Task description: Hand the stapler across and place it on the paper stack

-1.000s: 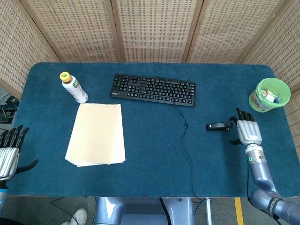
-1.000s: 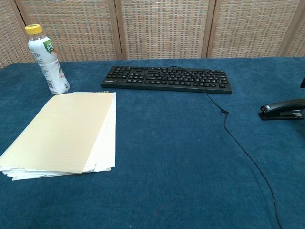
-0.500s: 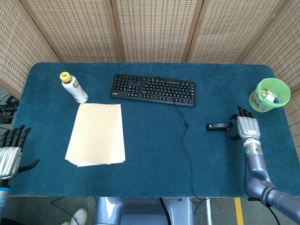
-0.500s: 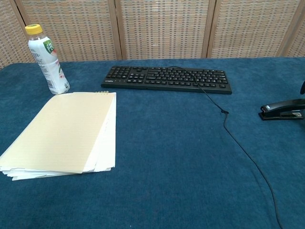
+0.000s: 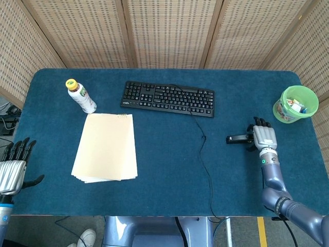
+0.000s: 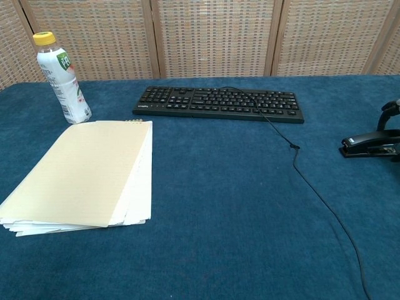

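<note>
The black stapler (image 5: 237, 138) lies on the blue table right of centre, also seen at the right edge in the chest view (image 6: 369, 144). My right hand (image 5: 262, 136) is at the stapler's right end with its fingers apart. Its dark fingertips (image 6: 389, 107) curve above and behind the stapler's rear; I cannot tell whether they touch it. The cream paper stack (image 5: 105, 147) (image 6: 81, 175) lies flat on the left half of the table. My left hand (image 5: 11, 171) hovers off the table's left front corner, fingers spread and holding nothing.
A black keyboard (image 5: 168, 98) (image 6: 219, 103) sits at the back centre, and its cable (image 5: 204, 159) runs toward the front edge between the stapler and the paper. A bottle (image 5: 80, 96) (image 6: 59, 78) stands behind the paper. A green cup (image 5: 295, 103) stands at the far right.
My right hand has moved left and slightly forward up to the stapler's end, and its fingertips now show in the chest view. The stapler has stayed in place. The left hand barely shifted.
</note>
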